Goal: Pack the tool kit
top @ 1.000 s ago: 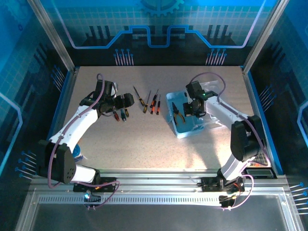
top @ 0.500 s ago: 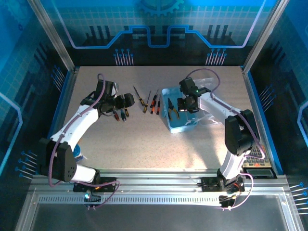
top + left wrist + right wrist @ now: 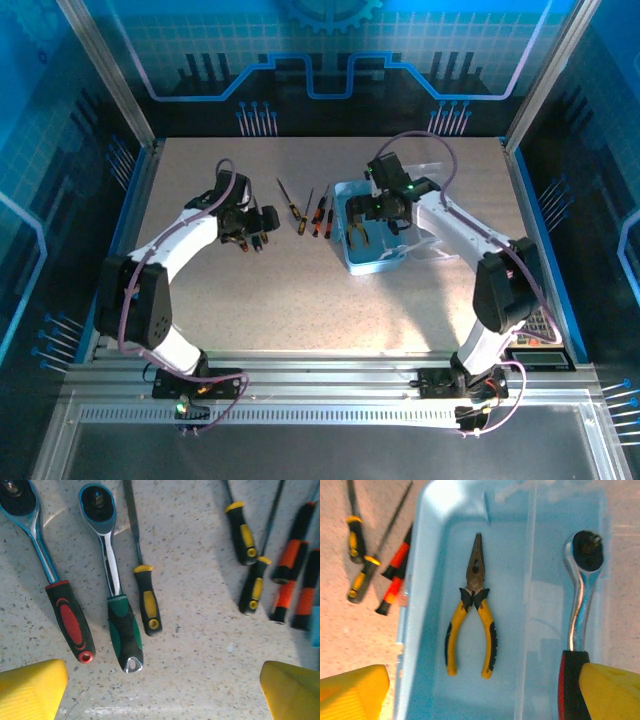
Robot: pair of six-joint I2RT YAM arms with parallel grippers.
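No lettering, label, brand or number is legible on anything here.

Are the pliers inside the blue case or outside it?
Inside: the pliers lie flat on the floor of the case, within its walls.

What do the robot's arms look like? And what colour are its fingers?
The left arm and the right arm look the same: smooth white tubes joined by chunky black joints. A thin purple cable loops along each one. Each arm ends in two fingers shaped like bright yellow wedges.
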